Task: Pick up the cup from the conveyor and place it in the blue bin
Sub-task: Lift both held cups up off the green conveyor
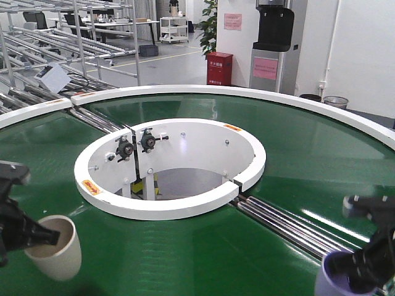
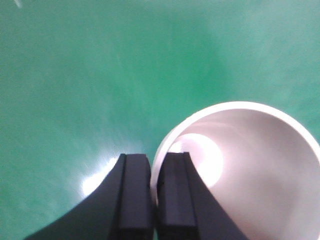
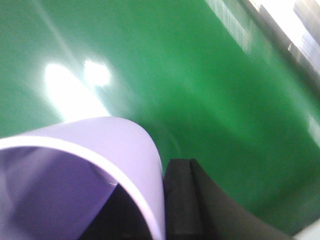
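Observation:
A cream cup (image 1: 57, 250) hangs tilted over the dark green conveyor (image 1: 290, 154) at the near left. My left gripper (image 1: 52, 235) is shut on its rim, one finger inside and one outside. The left wrist view shows the same cream cup (image 2: 260, 165) with the left gripper (image 2: 154, 160) pinching its wall. At the near right my right gripper (image 1: 361, 268) is shut on the rim of a lavender cup (image 1: 336, 277). In the right wrist view the lavender cup (image 3: 100, 145) fills the lower left, with the right gripper (image 3: 157, 200) clamped over its wall. The blue bin is out of view.
The white round central well (image 1: 173, 206) sits mid-belt, and steel roller strips (image 1: 290, 225) run from it toward the right arm. Beyond the white outer rim (image 1: 345, 114) stand metal racks (image 1: 62, 37), a red cabinet (image 1: 220, 68), a water dispenser (image 1: 274, 43) and a waste basket (image 1: 335, 102).

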